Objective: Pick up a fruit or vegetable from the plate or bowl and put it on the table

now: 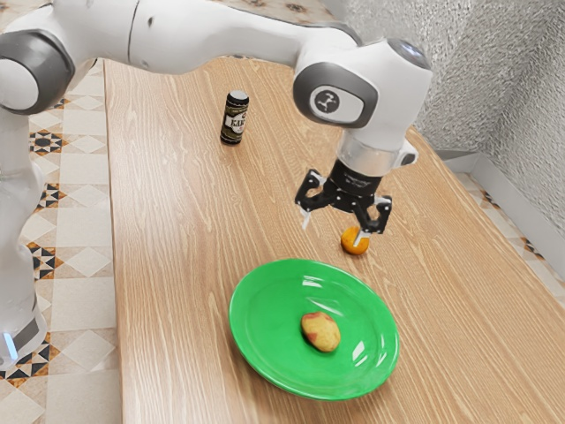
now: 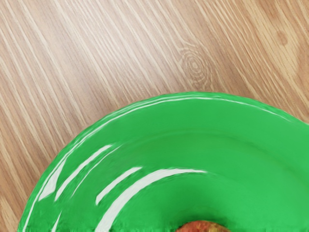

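Your worktop [image 1: 177, 221] is tan wood with pale streaked grain; the plate [image 1: 263, 340] on it is green, the fruit [image 1: 320, 332] in it yellow with red blotches. You also see an orange ball [image 1: 351, 248] and, toward the worktop's far edge, a black can [image 1: 234, 118] with a pale label.

Open room above green plate [image 1: 265, 309] — raised rim [image 1: 318, 393], orange [image 1: 353, 248] nearby

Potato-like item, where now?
Exterior view: the red-and-yellow potato-like item lies in the green plate, nearer the viewer than the orange fruit.
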`<action>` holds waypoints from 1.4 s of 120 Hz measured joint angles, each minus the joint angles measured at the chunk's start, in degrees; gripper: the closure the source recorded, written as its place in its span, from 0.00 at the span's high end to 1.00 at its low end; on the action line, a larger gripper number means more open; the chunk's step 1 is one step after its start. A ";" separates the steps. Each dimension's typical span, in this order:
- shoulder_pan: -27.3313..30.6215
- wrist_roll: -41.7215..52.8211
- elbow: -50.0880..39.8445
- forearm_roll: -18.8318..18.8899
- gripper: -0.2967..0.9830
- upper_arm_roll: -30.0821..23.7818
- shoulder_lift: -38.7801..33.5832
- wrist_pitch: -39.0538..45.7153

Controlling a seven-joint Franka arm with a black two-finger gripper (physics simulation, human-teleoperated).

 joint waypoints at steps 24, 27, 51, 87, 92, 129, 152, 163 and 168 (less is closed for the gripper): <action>2.34 -4.26 -0.33 -3.34 0.77 0.04 5.09 6.39; 2.10 -4.79 -0.97 -3.73 0.77 0.04 5.11 7.33; -0.02 -10.17 -15.79 -5.23 0.77 -0.90 -4.21 17.02; -2.39 -18.20 -19.84 -7.63 0.77 -2.44 -6.75 23.96; -2.77 -19.54 -19.85 -8.37 0.77 -2.31 -6.38 24.61; 0.37 -28.58 -25.58 -10.41 0.77 -2.08 -9.34 27.50; 3.86 -32.55 -25.90 -10.22 0.77 -2.35 -9.08 28.04; 2.24 -34.01 -26.18 -10.07 0.77 -2.49 -9.65 28.15; 1.24 -34.59 -26.40 -10.01 0.77 -2.50 -9.85 28.18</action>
